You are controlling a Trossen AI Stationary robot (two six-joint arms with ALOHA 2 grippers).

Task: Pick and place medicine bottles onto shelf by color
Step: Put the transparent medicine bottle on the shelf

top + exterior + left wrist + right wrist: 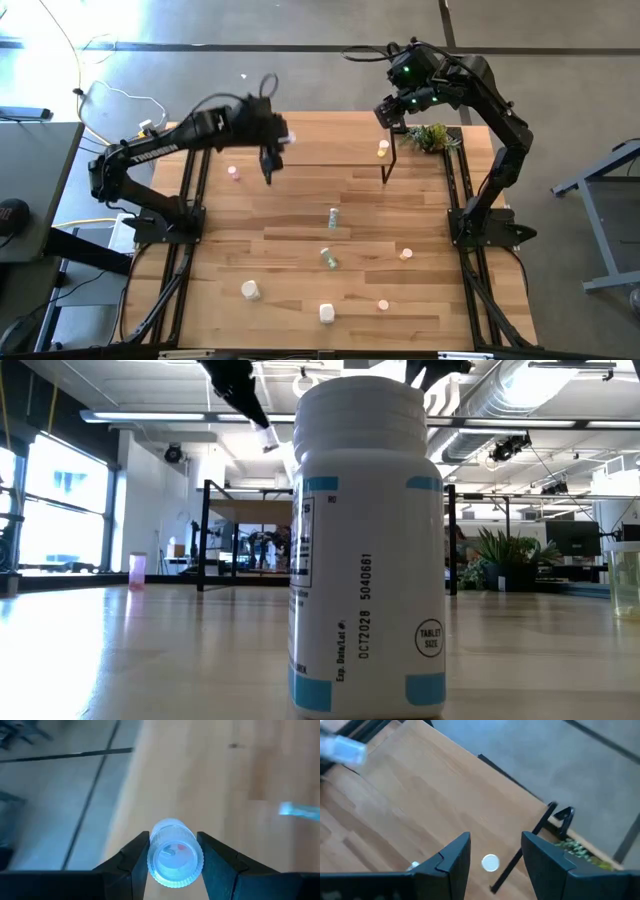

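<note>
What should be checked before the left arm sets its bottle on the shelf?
1. Left gripper shut on white bottle: ok.
2. Bottle carried above the shelf: ok.
3. Bare shelf top under it: ok.
4. Right gripper open, empty, over the shelf's other end: ok.
5. Yellow bottle away from the drop spot: ok.
6. Matching colour group on the shelf: cannot tell.
</note>
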